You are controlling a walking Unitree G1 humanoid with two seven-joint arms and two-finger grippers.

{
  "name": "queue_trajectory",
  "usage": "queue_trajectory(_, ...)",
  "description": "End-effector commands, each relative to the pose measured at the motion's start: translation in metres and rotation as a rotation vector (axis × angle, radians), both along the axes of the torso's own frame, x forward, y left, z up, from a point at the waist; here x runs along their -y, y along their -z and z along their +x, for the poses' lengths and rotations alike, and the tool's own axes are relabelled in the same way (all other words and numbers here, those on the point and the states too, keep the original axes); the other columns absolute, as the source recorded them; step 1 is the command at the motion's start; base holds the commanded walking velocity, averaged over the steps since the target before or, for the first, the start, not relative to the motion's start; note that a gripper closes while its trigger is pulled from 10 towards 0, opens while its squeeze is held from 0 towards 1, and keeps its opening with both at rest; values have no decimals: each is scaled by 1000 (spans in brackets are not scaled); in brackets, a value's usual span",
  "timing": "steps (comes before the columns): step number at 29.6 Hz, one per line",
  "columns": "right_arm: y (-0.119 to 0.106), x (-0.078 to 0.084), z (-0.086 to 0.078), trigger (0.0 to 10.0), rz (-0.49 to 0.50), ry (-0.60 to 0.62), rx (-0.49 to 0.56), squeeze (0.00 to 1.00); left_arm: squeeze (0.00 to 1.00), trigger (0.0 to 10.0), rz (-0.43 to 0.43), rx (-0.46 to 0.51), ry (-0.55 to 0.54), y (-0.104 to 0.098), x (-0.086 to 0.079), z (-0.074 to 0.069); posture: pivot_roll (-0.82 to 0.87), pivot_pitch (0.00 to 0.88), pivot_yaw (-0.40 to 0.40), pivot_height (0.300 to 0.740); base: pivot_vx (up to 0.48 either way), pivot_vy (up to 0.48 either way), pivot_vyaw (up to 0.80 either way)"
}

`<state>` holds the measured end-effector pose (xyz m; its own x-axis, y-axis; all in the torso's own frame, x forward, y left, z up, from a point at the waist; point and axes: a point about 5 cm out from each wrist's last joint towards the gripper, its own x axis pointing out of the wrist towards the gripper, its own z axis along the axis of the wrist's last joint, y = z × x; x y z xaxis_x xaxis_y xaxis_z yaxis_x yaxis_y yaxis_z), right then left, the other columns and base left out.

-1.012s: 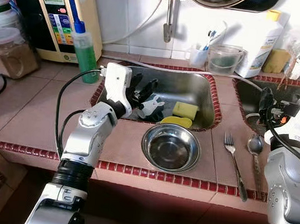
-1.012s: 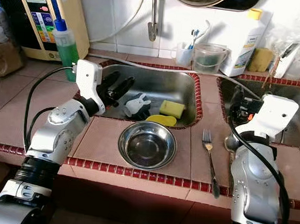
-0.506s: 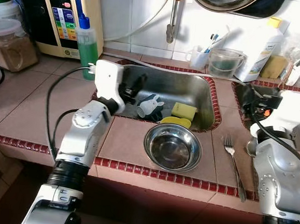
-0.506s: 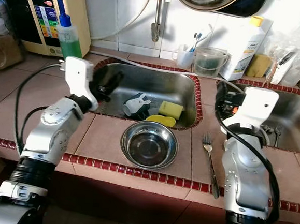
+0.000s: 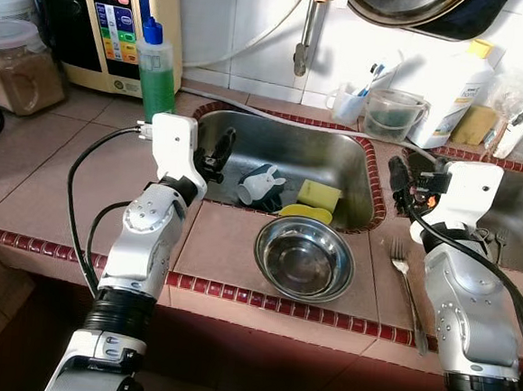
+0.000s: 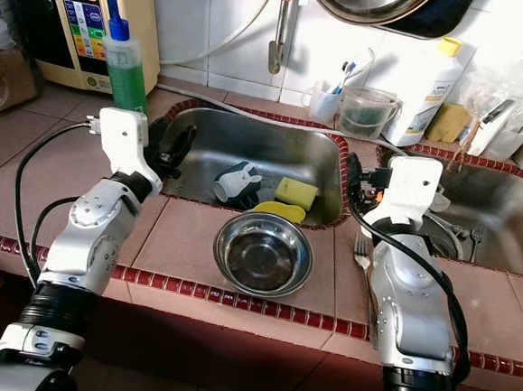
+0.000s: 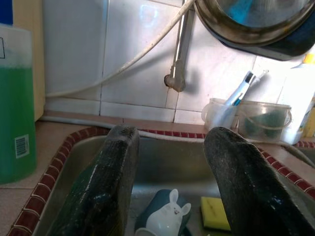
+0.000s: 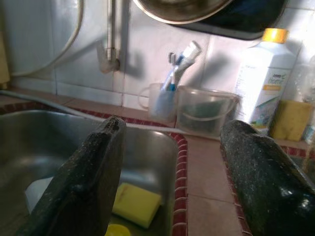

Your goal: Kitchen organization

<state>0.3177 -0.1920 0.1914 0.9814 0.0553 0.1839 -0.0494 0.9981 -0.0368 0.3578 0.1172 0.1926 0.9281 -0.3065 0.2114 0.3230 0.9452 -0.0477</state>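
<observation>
Little of the tidying appears done. The left pincer (image 5: 218, 149) is held wide open and empty over the left rim of the steel sink basin (image 5: 337, 156); the right pincer (image 5: 398, 181), likewise spread and empty, is raised by the basin's right edge. A white-and-grey rabbit-shaped cup (image 5: 261, 186) and yellow rectangular sponge (image 5: 320, 194) are left in the basin; the round steel bowl (image 5: 304, 257) and steel fork (image 5: 407, 284) are left on the tiled worktop (image 5: 55, 166).

Green soap bottle (image 5: 157, 65) beside water dispenser (image 5: 108, 20)
</observation>
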Motion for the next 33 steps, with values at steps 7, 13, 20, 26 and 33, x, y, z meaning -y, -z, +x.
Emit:
queue_trajectory(7,14,5,-11,10000,9,-46,-74,0,0,10000,98,14,85,3,6,-6,-171,0,-33,703,0,0,0)
queue_trajectory(13,19,3,-13,10000,-2,-46,-80,1000,0,10000,207,29,216,14,9,-20,-166,8,-25,703,0,0,0)
queue_trajectory(20,14,6,-16,10000,-17,-83,-71,1000,0,10000,268,35,282,13,1,-26,-160,16,-20,703,0,0,0)
queue_trajectory(26,7,7,-19,10000,47,-143,-66,0,0,10000,295,47,313,11,1,-28,-160,21,-18,703,0,0,0)
queue_trajectory(33,9,1,-25,10000,103,-208,-126,0,0,10000,287,45,324,8,3,-28,-162,32,-22,703,0,0,0)
